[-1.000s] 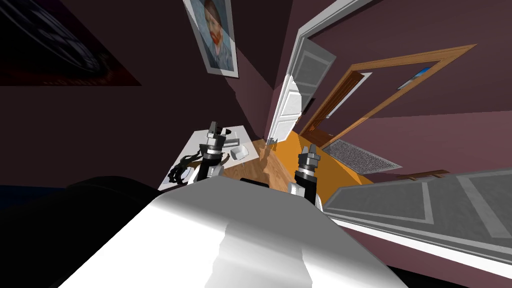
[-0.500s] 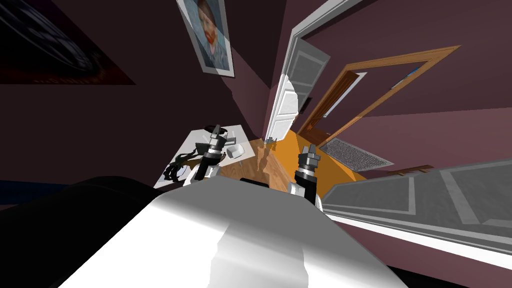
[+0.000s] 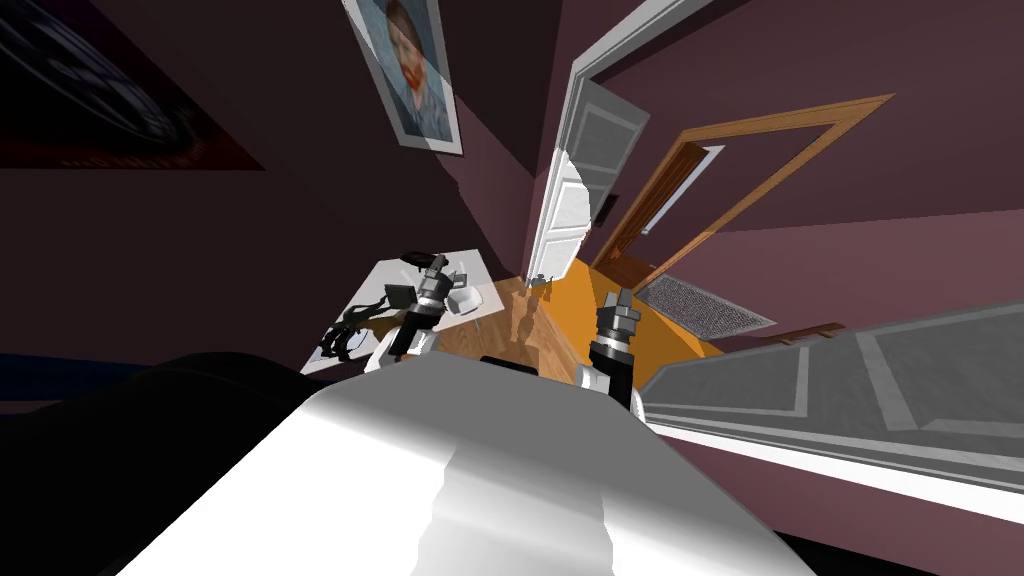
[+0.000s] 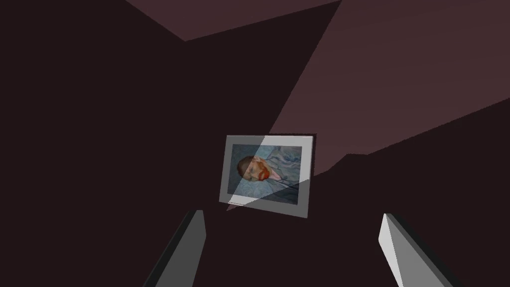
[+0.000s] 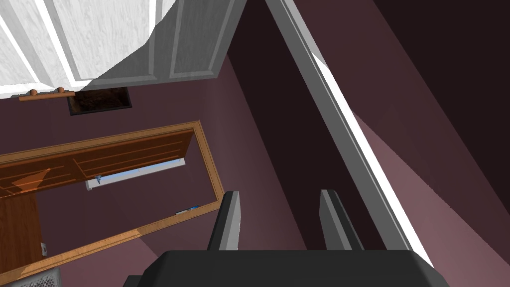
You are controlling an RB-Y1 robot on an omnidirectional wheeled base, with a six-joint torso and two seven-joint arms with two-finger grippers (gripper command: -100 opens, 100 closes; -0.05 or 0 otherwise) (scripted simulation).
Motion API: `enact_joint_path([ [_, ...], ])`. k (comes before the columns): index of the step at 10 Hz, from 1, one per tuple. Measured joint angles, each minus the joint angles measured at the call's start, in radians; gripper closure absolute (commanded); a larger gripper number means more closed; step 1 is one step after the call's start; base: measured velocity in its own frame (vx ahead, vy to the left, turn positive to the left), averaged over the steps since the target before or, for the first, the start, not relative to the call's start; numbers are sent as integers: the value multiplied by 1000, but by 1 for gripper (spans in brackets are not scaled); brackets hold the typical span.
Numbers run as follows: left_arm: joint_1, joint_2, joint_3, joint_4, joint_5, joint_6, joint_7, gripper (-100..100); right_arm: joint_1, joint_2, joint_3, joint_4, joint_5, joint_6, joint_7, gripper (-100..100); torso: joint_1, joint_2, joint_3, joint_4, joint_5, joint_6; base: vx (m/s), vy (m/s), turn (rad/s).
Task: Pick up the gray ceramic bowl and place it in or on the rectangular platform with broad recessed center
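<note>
A white table [image 3: 375, 290] stands ahead on my left. On it lies a white rectangular tray with a recessed middle [image 3: 467, 299]. A small dark round thing [image 3: 415, 259] sits at the table's far edge; I cannot tell whether it is the bowl. My left gripper [image 3: 436, 264] hangs over the table just beside the tray, open and empty [image 4: 291, 249]. My right gripper [image 3: 620, 297] is held up over the orange floor, away from the table. Its fingers [image 5: 230, 219] stand apart with nothing between them.
A black tangled object [image 3: 350, 330] and a dark square thing [image 3: 399, 295] also lie on the table. Beyond the table a white door [image 3: 560, 215] stands ajar. A grey mat [image 3: 700, 305] lies on the floor to the right, and a grey panel [image 3: 830, 385] runs close by on that side.
The whole head picture has slid left, so I have turned or moved. The table's things sit further left, and my left gripper is now closer to the tray.
</note>
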State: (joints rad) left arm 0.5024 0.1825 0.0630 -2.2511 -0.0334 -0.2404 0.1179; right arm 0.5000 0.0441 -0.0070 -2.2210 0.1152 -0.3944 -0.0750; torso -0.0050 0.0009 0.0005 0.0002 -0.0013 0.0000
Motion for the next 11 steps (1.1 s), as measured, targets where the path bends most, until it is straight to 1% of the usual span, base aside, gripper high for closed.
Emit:
enact_joint_path([
  [2,-17,4,13,18,3,72,19,-100,0,0,0,0,0,0,0,0,-2,0,0,0,0,0,-13,-130,-18],
  [3,-21,11,27,35,10,106,36,-100,0,0,0,0,0,0,0,0,-4,0,0,0,-1,0,-13,-110,5],
  [4,-14,7,27,36,10,131,43,-100,0,0,0,0,0,0,0,0,-2,0,0,0,-1,0,-1,-91,-1],
  [5,-14,5,30,35,11,168,50,-100,0,0,0,0,0,0,0,0,-1,0,0,0,0,0,9,-120,1],
  [6,-10,5,40,54,17,194,62,-100,0,0,0,0,0,0,0,0,-2,-1,-1,0,0,0,2,-89,12],
  [8,-17,0,47,71,22,248,75,-100,0,0,0,0,0,0,0,0,-1,-1,-1,0,0,0,9,-75,10],
  [9,-16,-2,49,76,23,272,79,-100,0,0,0,0,0,0,0,0,1,-1,-1,0,0,0,12,-50,22],
  [10,-5,-3,54,76,29,297,87,-100,0,0,0,0,0,0,0,0,2,-1,-1,0,0,0,14,-44,14],
  [11,-15,2,62,86,35,322,94,-100,0,0,0,0,0,0,0,0,3,-2,-1,0,1,0,16,-59,26],
])
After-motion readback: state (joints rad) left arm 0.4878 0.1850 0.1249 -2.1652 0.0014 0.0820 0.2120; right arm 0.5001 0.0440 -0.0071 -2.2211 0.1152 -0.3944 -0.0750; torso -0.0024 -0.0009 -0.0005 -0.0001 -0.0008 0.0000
